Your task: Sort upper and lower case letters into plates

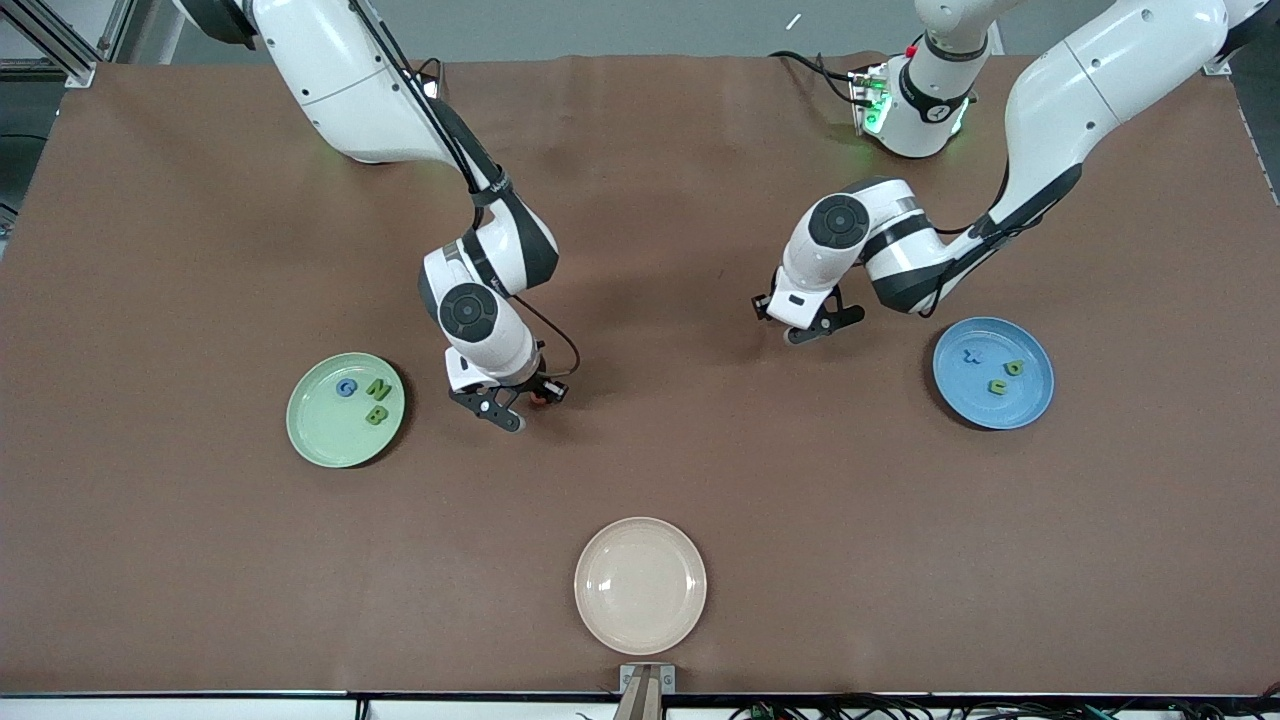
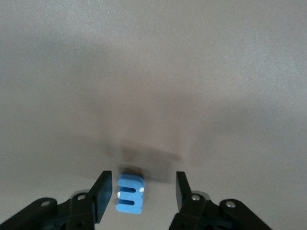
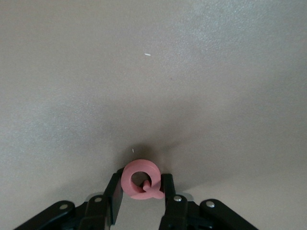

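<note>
The right claw (image 3: 141,191) is clamped on a pink letter Q (image 3: 142,179) low over the worktop (image 1: 700,480), beside the pale green plate (image 1: 318,432). The left claw (image 2: 141,194) is set wide around a blue letter (image 2: 130,193), fingers not touching it, beside the sky blue plate (image 1: 1030,405).

Three plates: one green (image 1: 345,410), one blue (image 1: 992,373), one beige (image 1: 640,585). Eight letters: three on green, three on blue, one blue letter (image 2: 130,193), one pink letter (image 3: 141,179).
</note>
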